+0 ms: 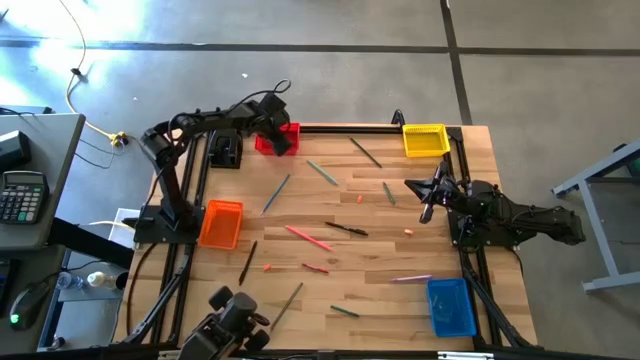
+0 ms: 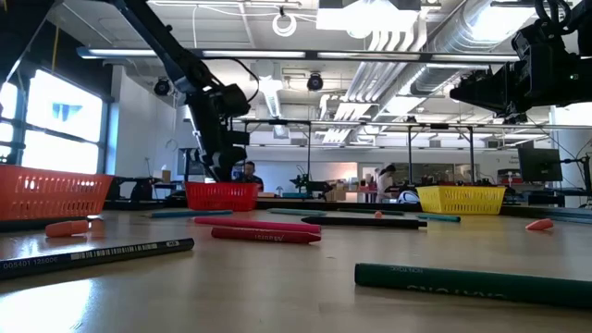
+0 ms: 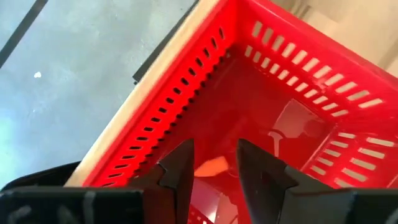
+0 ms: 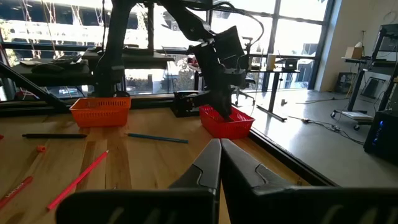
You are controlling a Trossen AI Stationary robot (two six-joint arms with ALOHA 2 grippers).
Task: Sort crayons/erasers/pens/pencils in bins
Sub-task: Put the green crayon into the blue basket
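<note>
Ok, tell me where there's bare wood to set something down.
Free: between the orange bin and blue pen. Crowded: mid-table, around the black pen and pink pen.

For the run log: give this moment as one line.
left end effector: open over red bin | eraser in bin | right end effector: shut, waiting

The red bin (image 3: pixel 298 93) is cut off by the left wrist view's edges; the orange blob inside (image 3: pixel 211 165) stays partly hidden behind the fingers (image 3: pixel 177 174)
</note>
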